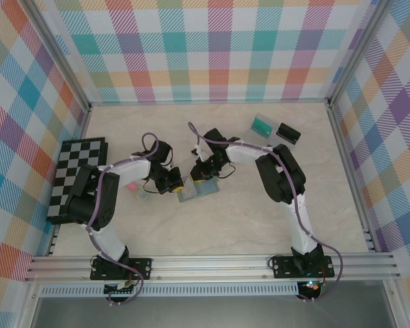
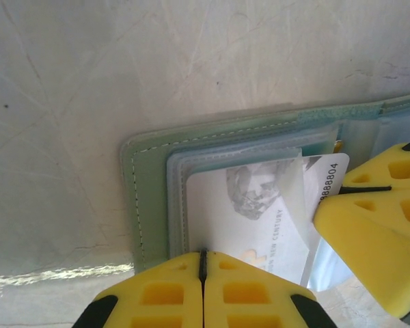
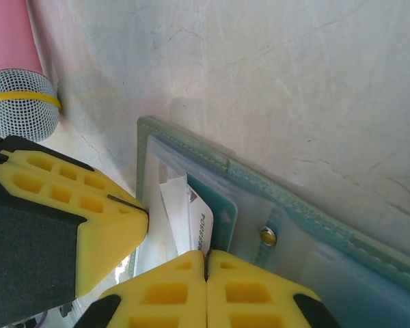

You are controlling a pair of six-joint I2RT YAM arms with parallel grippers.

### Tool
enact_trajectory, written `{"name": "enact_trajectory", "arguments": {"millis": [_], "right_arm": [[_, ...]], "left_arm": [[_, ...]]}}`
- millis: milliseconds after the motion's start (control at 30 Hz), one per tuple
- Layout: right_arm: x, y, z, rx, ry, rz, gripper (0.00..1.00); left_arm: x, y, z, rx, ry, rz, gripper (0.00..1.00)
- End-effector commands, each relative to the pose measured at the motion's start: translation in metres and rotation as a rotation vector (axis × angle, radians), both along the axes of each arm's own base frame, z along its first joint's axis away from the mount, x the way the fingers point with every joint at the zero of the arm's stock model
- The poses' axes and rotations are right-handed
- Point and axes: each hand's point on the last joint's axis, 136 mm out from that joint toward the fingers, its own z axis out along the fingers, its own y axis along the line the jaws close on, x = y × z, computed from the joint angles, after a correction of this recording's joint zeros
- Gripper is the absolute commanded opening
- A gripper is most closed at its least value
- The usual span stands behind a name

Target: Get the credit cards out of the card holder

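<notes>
Trouble looms if the left gripper [image 2: 202, 273], clamped on the card holder [image 2: 150, 198] lying on the table [image 1: 260, 219], also pinches the white card [image 2: 260, 225] the right gripper [image 3: 206, 270] grips: pulling would drag both.

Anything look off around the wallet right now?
A white card sits skewed, partly out of its clear sleeve in the card holder. Nearby lies a pink microphone, unrelated to the task.

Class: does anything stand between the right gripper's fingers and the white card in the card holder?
Nothing visible does: the right gripper is shut on the white card, which pokes from the card holder.
</notes>
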Motion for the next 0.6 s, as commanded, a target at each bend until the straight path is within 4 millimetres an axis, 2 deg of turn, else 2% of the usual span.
{"name": "enact_trajectory", "arguments": {"millis": [0,100,267,567], "right_arm": [[-0.011,0.004,0.001,-0.011,-0.001,0.006,0.01],[-0.001,-0.001,0.004,-0.034,-0.049,-0.045,0.00],[0.015,-0.023,0.007,-0.104,-0.111,-0.131,0.00],[0.020,-0.039,0.008,-0.164,-0.131,-0.167,0.00]], "left_arm": [[-0.022,0.017,-0.035,0.111,0.096,-0.015,0.06],[-0.026,0.022,-0.036,0.141,0.106,-0.017,0.08],[-0.032,0.028,-0.039,0.165,0.116,-0.022,0.08],[-0.029,0.026,-0.037,0.158,0.111,-0.028,0.08]]}}
